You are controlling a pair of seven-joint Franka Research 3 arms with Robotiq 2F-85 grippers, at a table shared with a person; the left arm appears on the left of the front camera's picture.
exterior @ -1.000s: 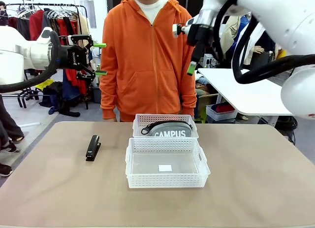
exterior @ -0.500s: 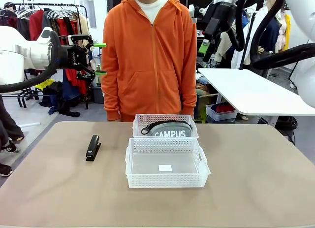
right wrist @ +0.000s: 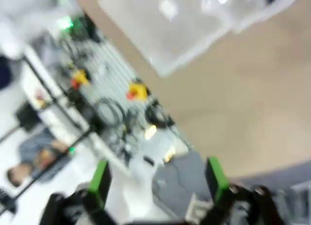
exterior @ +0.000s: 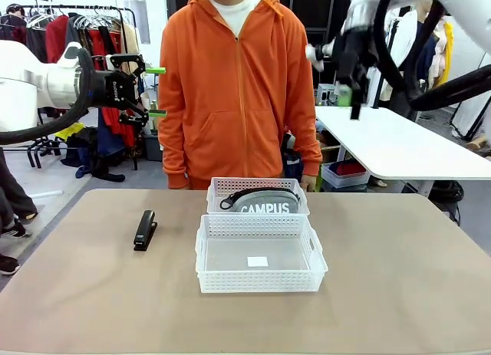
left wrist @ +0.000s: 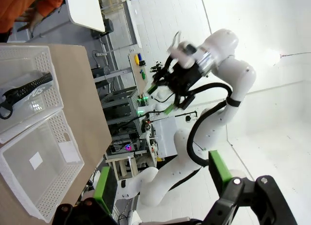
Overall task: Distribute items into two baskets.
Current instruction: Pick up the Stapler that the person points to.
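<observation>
Near basket (exterior: pixel 261 283): empty but for a sticker (exterior: pixel 258 261) on its floor. Stapler (exterior: pixel 145 230) lies flat on the tabletop (exterior: pixel 383 286), left of both baskets and apart from them. Far basket (exterior: pixel 217 188) touches the near one and holds the CAMPUS pouch (exterior: pixel 265 205). Left jaws are wide apart, gripping nothing, raised high over the tabletop's left edge. Right jaws are likewise spread and empty, high at far right. Likely step: stapler into the near basket. Left side is closer. Descend straight, span the narrow body, lift clear of the lattice wall.
</observation>
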